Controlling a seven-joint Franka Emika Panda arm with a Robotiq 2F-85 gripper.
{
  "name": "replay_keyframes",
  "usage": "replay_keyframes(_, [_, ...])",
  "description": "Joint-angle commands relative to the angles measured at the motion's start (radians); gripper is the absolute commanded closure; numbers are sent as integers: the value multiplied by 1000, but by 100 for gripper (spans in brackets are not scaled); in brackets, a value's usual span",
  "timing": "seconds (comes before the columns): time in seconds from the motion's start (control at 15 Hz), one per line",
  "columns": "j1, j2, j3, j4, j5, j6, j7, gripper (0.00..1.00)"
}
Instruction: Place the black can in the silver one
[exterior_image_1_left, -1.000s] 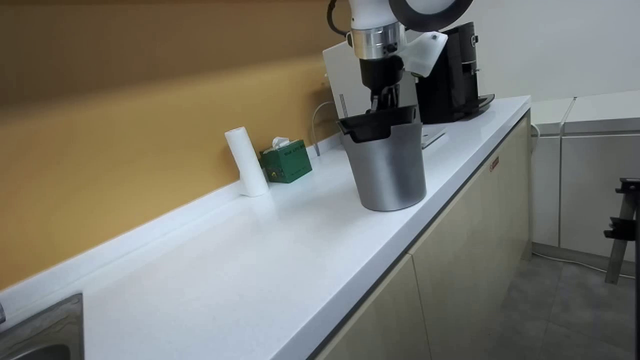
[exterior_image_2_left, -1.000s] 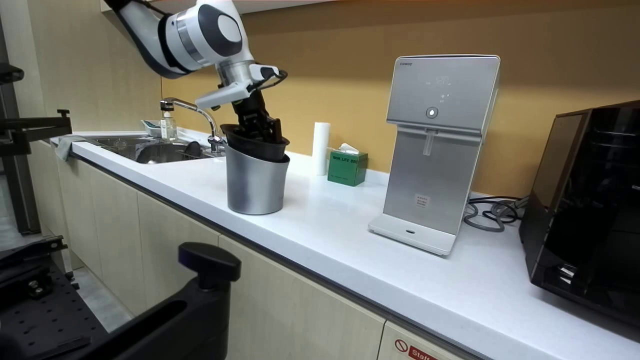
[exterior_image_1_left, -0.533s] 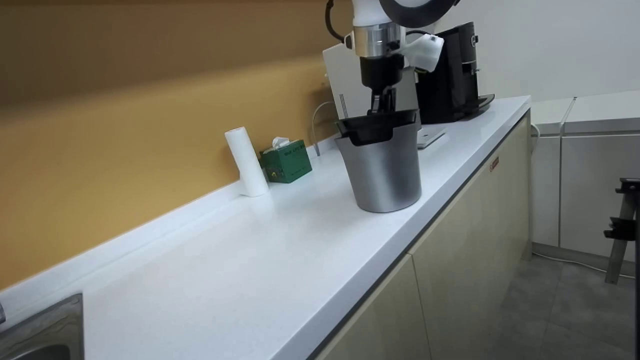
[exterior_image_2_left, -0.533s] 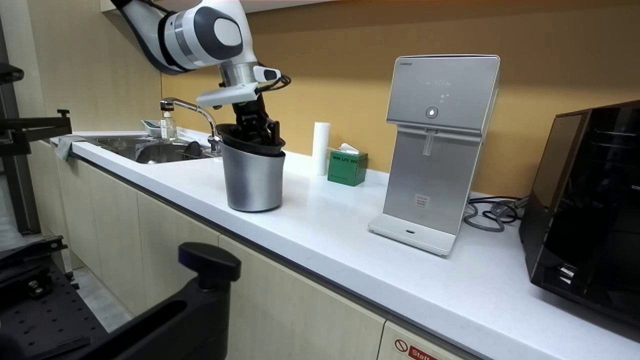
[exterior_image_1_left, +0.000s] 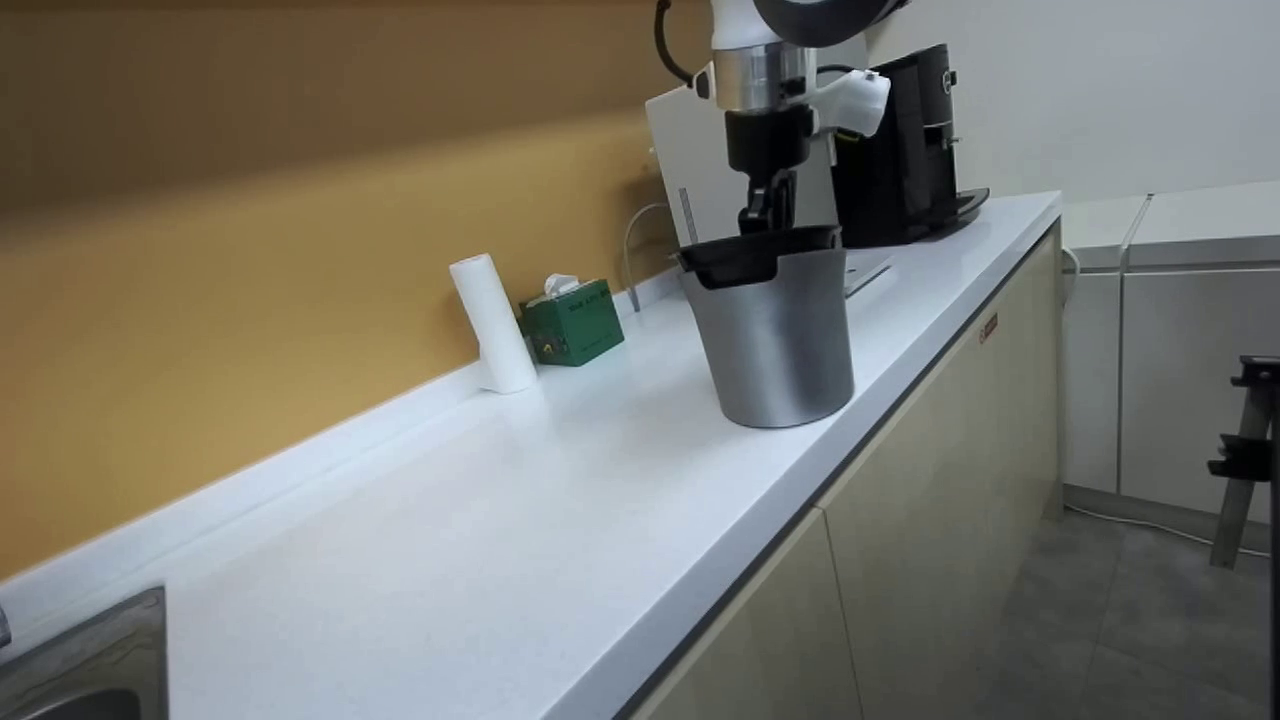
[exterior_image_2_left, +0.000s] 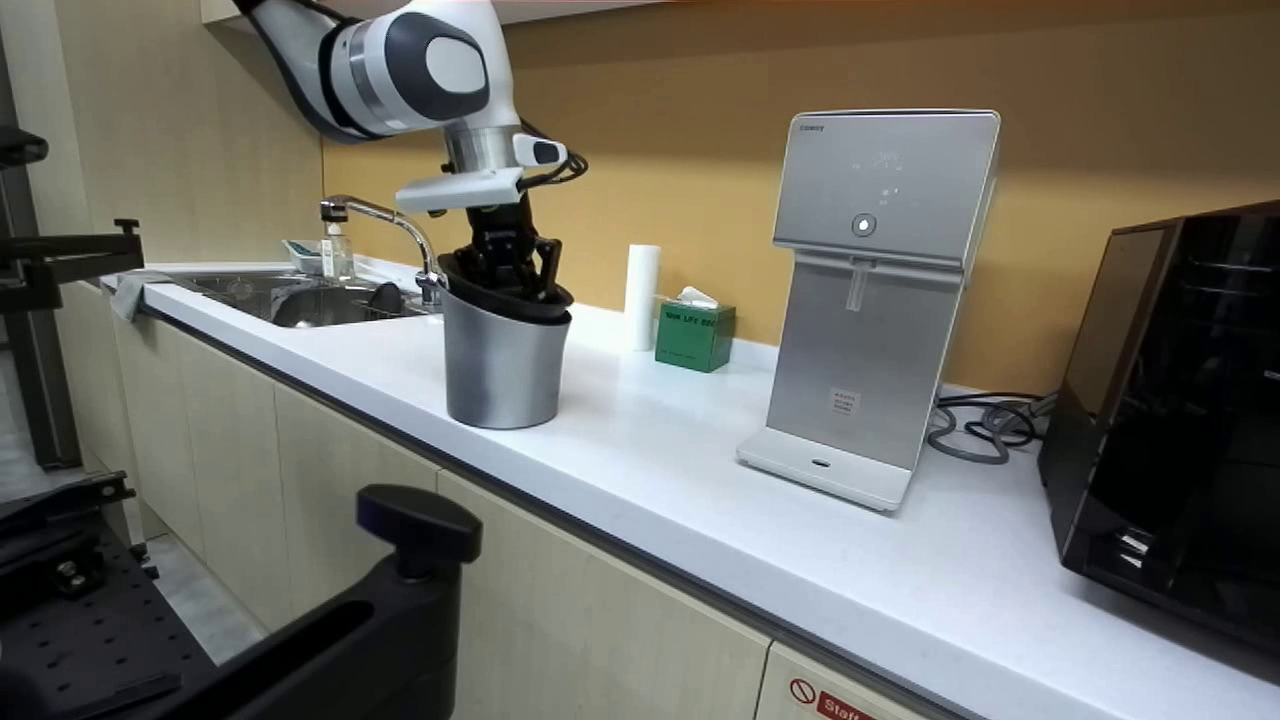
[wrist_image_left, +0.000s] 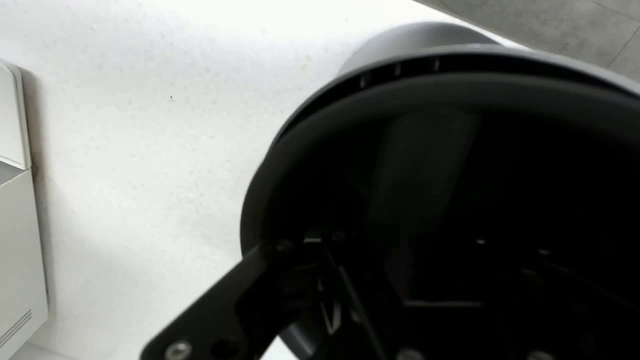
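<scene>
The black can (exterior_image_1_left: 745, 258) sits in the mouth of the silver bin (exterior_image_1_left: 775, 345), its rim slanted and standing above the bin's in both exterior views. The gripper (exterior_image_1_left: 768, 220) reaches down into the can; its tips are lost against the black interior, so I cannot tell whether they pinch the side or are loose. Only the wrist view looks down inside: a dark crescent parts the two rims from ten to two o'clock, while at nine the can's rim hides the bin's.

The bin stands on the countertop (exterior_image_1_left: 450, 560), near the front edge, which runs past at four o'clock in an exterior view; the wrist view shows floor (wrist_image_left: 585, 30) beyond it at one. White surface stretches widest toward seven. A green tissue box (exterior_image_1_left: 572, 325) and paper roll (exterior_image_1_left: 495, 325) stand at nine, side by side. In an exterior view a grey dispenser (exterior_image_2_left: 870, 320) stands well apart at three, countertop between.
</scene>
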Motion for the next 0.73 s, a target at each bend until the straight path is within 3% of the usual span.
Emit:
replay_keyframes(0.0, [11,-31,-6,27,30,-34,78,29])
replay_keyframes(0.27, [8,-81,-3,74,30,-65,129,2])
replay_keyframes(0.4, [8,-108,1,106,33,-107,159,0])
replay_keyframes(0.67, [20,-141,3,172,89,-309,186,0])
